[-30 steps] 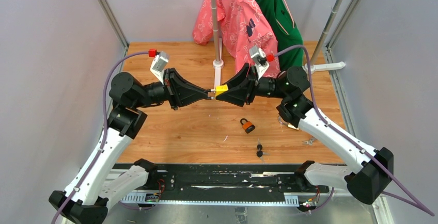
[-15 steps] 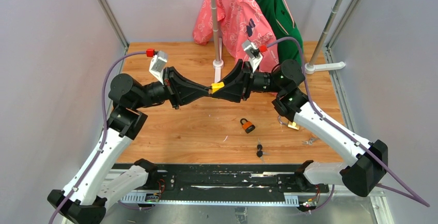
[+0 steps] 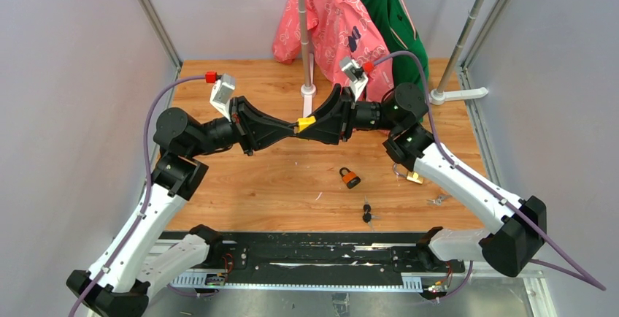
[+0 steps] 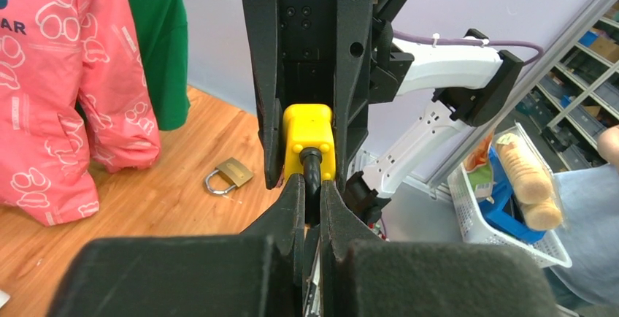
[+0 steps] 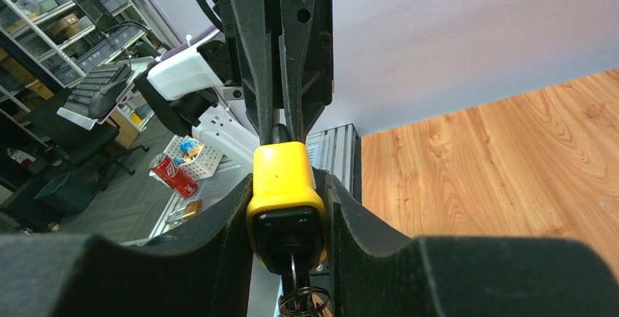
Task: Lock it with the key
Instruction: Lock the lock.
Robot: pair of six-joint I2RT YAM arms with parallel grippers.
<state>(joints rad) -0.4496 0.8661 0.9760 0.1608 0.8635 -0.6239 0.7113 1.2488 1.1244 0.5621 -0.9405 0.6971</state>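
Left hand (image 4: 312, 185) is pinched tight on the black shackle (image 4: 312, 167), and right hand (image 5: 287, 185) is clamped round the yellow padlock (image 4: 309, 128). The two meet nose to nose, up off the worktop (image 3: 241, 178). The padlock's chunky and yellow-cased, black at the keyhole end, where a key (image 5: 293, 273) sits, ring dangling.

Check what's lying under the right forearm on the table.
A brass padlock lies there, half covered by the right arm from above. The left wrist view shows it whole, silver shackle included. Anything else beneath the arm is hidden.
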